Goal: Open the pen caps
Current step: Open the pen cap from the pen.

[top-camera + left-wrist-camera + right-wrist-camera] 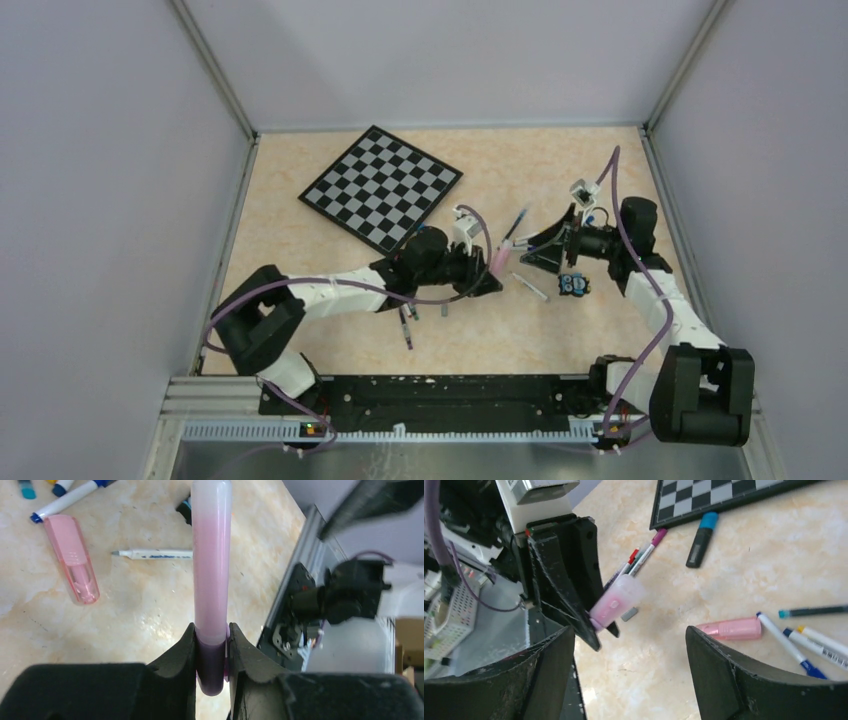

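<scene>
My left gripper (212, 647) is shut on the lower end of a fat pink highlighter (211, 560), which sticks out beyond the fingers and ends in a pale, translucent tip. In the top view the left gripper (489, 277) holds it (497, 260) well above the table, pointing at my right gripper (531, 252). The right gripper (629, 635) is open and empty, and faces the held highlighter (616, 600) from a short distance. A second pink highlighter (72, 560) lies on the table. A small grey cap (629, 614) lies loose under the held one.
The checkered board (380, 188) lies at the back left. The black-and-blue owl figure (573, 285) stands under the right arm. Several pens lie about: a blue-capped black marker (701, 537), red- and magenta-capped pens (644, 555), an uncapped white pen (155, 554).
</scene>
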